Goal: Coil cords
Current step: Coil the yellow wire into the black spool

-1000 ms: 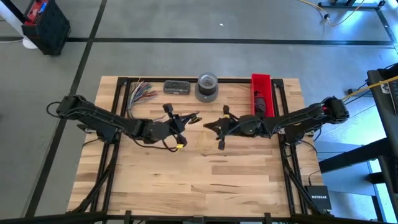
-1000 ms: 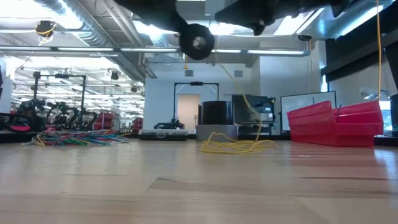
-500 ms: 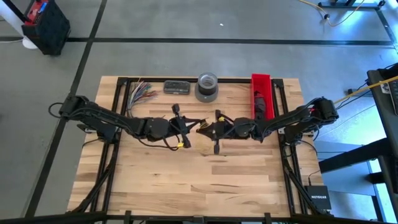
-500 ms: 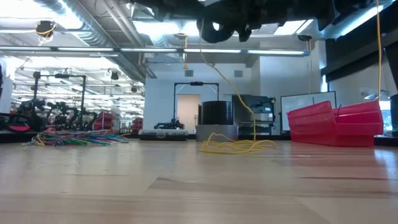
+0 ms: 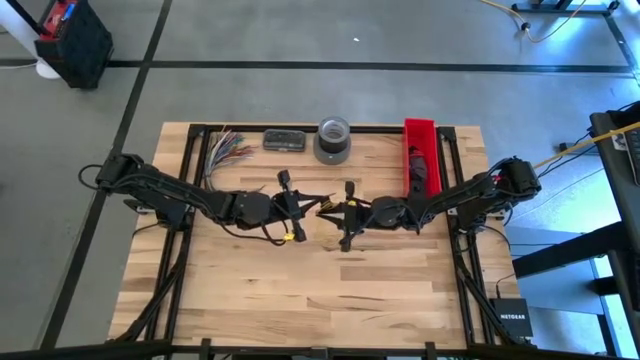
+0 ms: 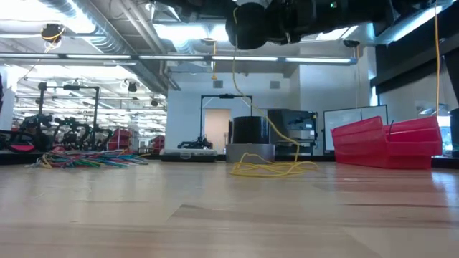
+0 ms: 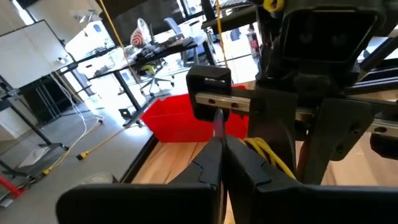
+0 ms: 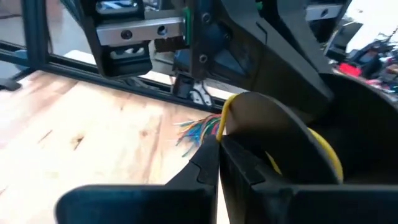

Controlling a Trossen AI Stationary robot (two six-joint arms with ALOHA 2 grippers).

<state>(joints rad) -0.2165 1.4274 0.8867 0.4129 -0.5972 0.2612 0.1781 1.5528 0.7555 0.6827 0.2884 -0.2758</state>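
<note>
Since both pincers — left [image 5: 303,207], right [image 5: 335,209] — were pinched together on the cord [image 6: 252,25] above the tabletop [image 5: 330,290], any tug could've popped the coil loose.

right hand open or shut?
Shut. In the right wrist view the right hand has its two dark fingers pressed together, pinching a yellow cord.

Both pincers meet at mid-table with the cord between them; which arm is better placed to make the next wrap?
Probably the right. The left pincer looks shut on the yellow cord trailing to the table, so it can hold the coil still, while the right pincer, shut on the cord, can lead a loop.
</note>
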